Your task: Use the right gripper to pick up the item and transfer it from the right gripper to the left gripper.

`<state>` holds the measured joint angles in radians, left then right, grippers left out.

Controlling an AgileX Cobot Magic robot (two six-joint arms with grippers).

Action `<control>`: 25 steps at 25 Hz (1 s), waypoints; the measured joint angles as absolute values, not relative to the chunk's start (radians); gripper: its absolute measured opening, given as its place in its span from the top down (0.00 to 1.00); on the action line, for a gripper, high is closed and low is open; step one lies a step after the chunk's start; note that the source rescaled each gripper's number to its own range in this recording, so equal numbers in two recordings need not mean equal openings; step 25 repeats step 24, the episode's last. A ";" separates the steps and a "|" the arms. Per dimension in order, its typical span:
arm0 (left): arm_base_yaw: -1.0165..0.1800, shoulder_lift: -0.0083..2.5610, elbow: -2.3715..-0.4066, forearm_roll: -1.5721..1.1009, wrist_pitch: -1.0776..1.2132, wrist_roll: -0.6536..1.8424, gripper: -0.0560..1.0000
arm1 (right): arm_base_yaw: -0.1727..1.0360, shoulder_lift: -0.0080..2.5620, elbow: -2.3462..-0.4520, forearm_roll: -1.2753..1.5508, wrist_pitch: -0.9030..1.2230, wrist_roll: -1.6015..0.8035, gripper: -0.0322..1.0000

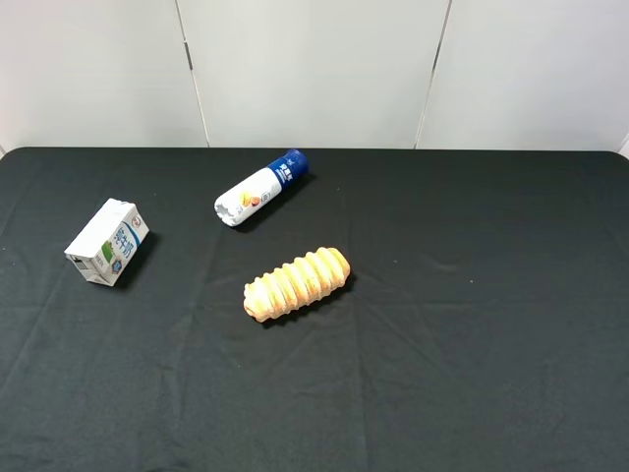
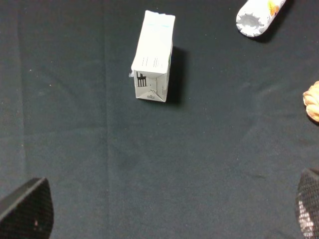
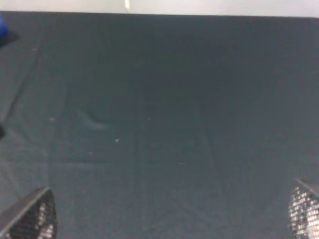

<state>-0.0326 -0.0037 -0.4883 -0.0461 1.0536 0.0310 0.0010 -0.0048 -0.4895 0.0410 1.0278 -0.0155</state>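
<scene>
The item, a small white milk carton with blue lettering, lies on its side at the left of the black table. It also shows in the left wrist view, well ahead of the left gripper, whose two black fingertips stand wide apart with nothing between them. The right gripper is also open and empty over bare cloth; only its fingertips show. Neither gripper appears in the exterior high view.
A white bottle with a blue cap lies at the back centre, its base showing in the left wrist view. A ridged orange-tan roll lies mid-table. A black cloth covers the table; white wall panels stand behind.
</scene>
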 joint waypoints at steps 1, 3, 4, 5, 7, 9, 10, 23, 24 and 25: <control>-0.033 -0.004 -0.488 -0.046 1.054 0.031 0.06 | -0.007 -0.005 -0.489 0.041 1.028 -0.016 0.01; -0.033 -0.004 -0.488 -0.046 1.054 0.031 0.06 | -0.012 -0.005 -0.489 0.041 1.028 -0.016 0.01; -0.033 -0.004 -0.488 -0.046 1.054 0.031 0.06 | -0.013 -0.005 -0.489 0.041 1.028 -0.016 0.01; -0.033 -0.004 -0.488 -0.046 1.054 0.031 0.06 | -0.014 -0.005 -0.489 0.041 1.028 -0.016 0.01; -0.033 -0.004 -0.488 -0.046 1.054 0.031 0.06 | -0.014 -0.005 -0.489 0.041 1.028 -0.016 0.01; -0.033 -0.004 -0.488 -0.046 1.054 0.031 0.06 | -0.014 -0.005 -0.489 0.041 1.028 -0.016 0.01; -0.033 -0.004 -0.488 -0.046 1.054 0.031 0.06 | -0.014 -0.005 -0.489 0.041 1.028 -0.016 0.01; -0.033 -0.004 -0.488 -0.046 1.054 0.031 0.06 | -0.014 -0.005 -0.489 0.041 1.028 -0.016 0.01; -0.033 -0.004 -0.488 -0.046 1.054 0.031 0.06 | -0.014 -0.005 -0.489 0.041 1.028 -0.016 0.01; -0.033 -0.004 -0.488 -0.046 1.054 0.031 0.06 | -0.014 -0.005 -0.489 0.041 1.028 -0.016 0.01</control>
